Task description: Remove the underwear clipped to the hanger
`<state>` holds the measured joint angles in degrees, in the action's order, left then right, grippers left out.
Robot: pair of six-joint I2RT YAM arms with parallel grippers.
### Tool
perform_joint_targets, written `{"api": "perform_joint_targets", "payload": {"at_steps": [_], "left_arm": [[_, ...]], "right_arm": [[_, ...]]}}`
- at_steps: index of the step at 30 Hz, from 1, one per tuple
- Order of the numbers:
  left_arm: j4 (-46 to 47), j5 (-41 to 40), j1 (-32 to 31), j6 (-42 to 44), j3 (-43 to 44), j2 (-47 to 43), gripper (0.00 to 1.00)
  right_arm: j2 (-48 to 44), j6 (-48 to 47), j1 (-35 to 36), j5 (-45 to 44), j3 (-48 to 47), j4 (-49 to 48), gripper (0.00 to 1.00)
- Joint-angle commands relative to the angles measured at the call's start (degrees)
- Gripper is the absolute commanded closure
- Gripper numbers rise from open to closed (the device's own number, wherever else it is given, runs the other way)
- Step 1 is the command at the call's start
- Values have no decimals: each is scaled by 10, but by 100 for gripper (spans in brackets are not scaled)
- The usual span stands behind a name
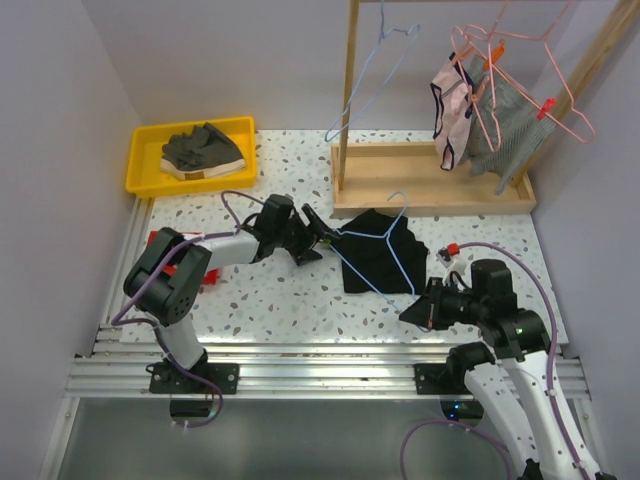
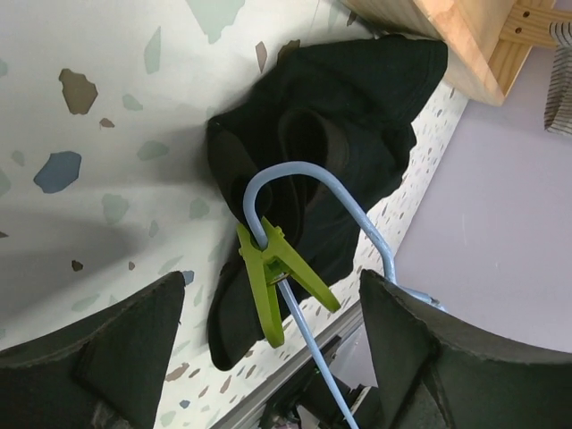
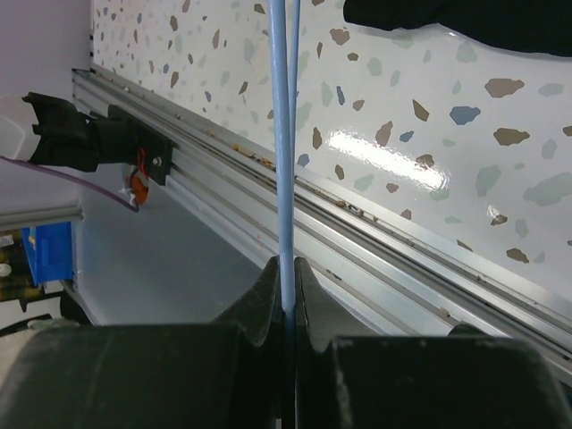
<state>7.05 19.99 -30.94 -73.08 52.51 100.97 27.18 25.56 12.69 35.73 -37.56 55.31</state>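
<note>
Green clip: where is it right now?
In the left wrist view's centre, the clip sits on the blue hanger against the black underwear, inside the open left gripper.

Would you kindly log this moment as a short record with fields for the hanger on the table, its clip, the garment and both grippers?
hanger: blue hanger lying on the table
garment: black underwear beneath the hanger, not yet freed
clip: green clip on the hanger's bend, over the underwear
left gripper: open, straddling the green clip
right gripper: shut on the blue hanger's wire
</note>
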Motion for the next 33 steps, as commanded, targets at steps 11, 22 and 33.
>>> {"api": "perform_joint_targets", "payload": {"at_steps": [11,22,33], "left_arm": [[71,22,-3,-20,-7,25,77],[74,34,-3,-22,-38,-30,100],[19,12,60,12,-98,-151,100]], "right_arm": [[-7,-22,-1,12,-5,1,100],[-4,-1,-1,-86,2,10,100],[1,16,-1,-113,18,9,100]]}}
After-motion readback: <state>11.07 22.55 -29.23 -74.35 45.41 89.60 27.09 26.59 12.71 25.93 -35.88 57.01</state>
